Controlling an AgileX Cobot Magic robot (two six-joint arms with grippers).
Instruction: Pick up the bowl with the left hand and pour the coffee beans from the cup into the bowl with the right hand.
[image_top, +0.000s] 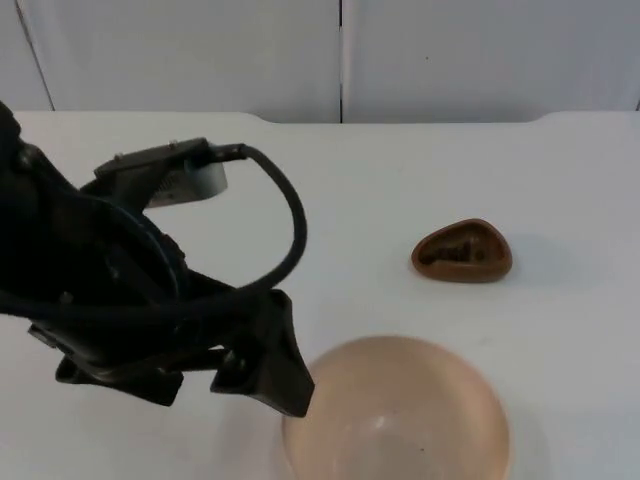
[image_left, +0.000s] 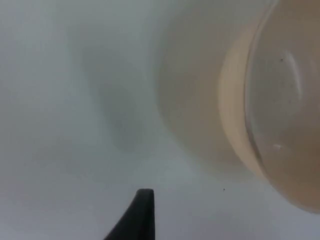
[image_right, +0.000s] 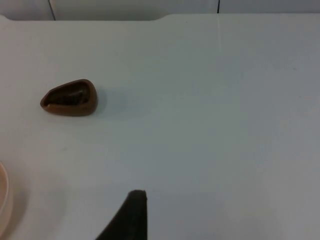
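Top view, left gripper (image_top: 270, 375): low over the surface (image_top: 400, 180) near its front edge, just beside the bowl's left rim; whether its fingers are parted or clenched cannot be told here.
Top view, bowl (image_top: 395, 415): pale, translucent, upright at the front edge of the surface, not yet lifted.
Top view, cup (image_top: 462, 251): small and brown, with dark coffee beans (image_top: 455, 253) inside; it stands toward the middle of the surface, well apart from the bowl, on its far side.
Left wrist view: the bowl's (image_left: 272, 107) wall and rim sit close beside one black fingertip (image_left: 142, 212); nothing lies against that finger, so the bowl does not look gripped.
Right wrist view: the cup (image_right: 70, 98) stands alone on the surface, with a sliver of the bowl's rim (image_right: 4, 200) nearby; the right arm waits, its fingers open.
Step in hand: taking hold of the bowl.
Doing it well: bring one finger inside the rim and one outside, close firmly, and lift level.
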